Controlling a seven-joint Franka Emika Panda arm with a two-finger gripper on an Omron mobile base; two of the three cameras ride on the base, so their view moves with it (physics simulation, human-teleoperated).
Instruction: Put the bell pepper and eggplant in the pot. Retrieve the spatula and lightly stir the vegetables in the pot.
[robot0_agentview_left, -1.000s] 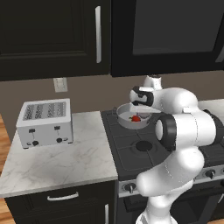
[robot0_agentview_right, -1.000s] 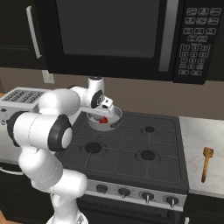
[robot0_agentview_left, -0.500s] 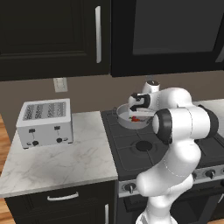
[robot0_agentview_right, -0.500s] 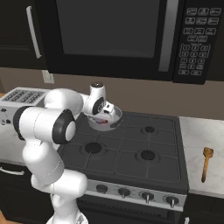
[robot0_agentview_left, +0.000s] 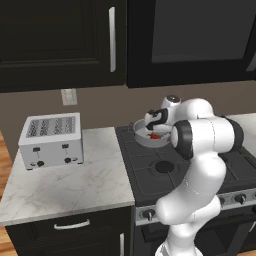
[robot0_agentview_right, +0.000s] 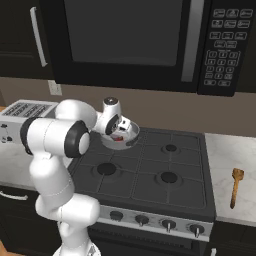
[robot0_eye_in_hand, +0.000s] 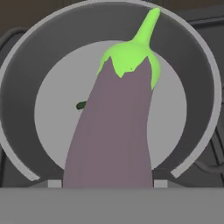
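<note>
My gripper hangs over the silver-grey pot on the stove's back left burner, shut on the eggplant. The eggplant is long and dull purple with a bright green cap and stem, and it points down into the pot. The red bell pepper lies inside the pot, partly behind my hand; in the hand view just a bit of dark green stem shows beside the eggplant. The orange-brown spatula lies on the counter right of the stove.
A silver toaster stands on the marble counter left of the stove. A black microwave hangs above the cooktop, whose other three burners are bare. Dark cabinets line the wall.
My hand has sunk a little and tipped toward the pot with the eggplant in it. The pepper and spatula have not moved.
</note>
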